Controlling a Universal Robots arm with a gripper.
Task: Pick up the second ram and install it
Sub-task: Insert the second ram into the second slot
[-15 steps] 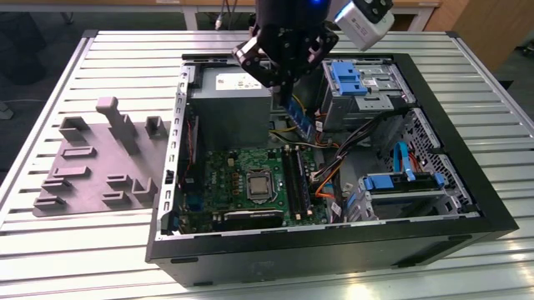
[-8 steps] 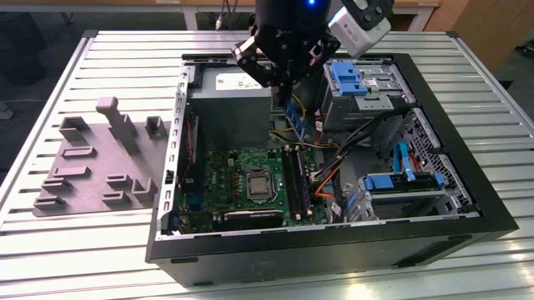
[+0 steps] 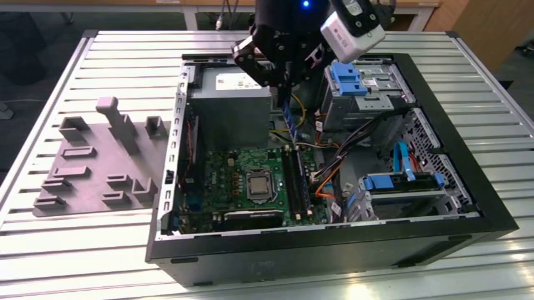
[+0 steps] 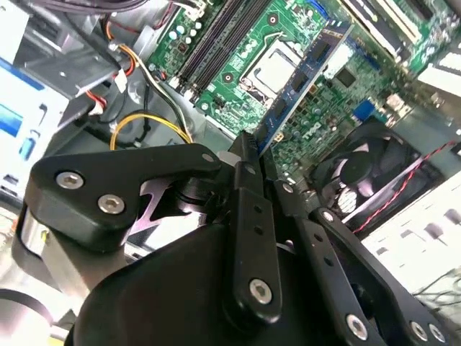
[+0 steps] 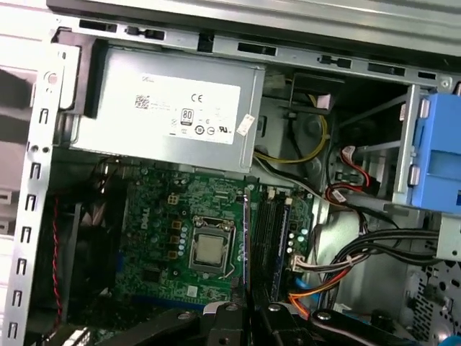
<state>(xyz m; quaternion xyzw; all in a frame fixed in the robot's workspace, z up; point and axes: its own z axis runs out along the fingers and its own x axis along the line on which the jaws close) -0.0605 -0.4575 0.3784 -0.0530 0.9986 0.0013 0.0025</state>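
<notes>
Green motherboard (image 5: pixel 184 216) below the grey power supply (image 5: pixel 173 108) — gripper (image 5: pixel 248 317) grips the second ram (image 5: pixel 246 238).

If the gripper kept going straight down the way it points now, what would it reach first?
Probably the black memory slots on the motherboard. The gripper is shut on the second ram, which hangs above that area; whether it lines up with an empty slot is unclear.

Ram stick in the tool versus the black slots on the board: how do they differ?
The ram stick is blue-green with chips; the slots are plain black. The ram stick is clamped in the tool above the motherboard; the slots sit fixed on it. The ram stick is one thin card; the slots lie several side by side. Both are long and narrow.
</notes>
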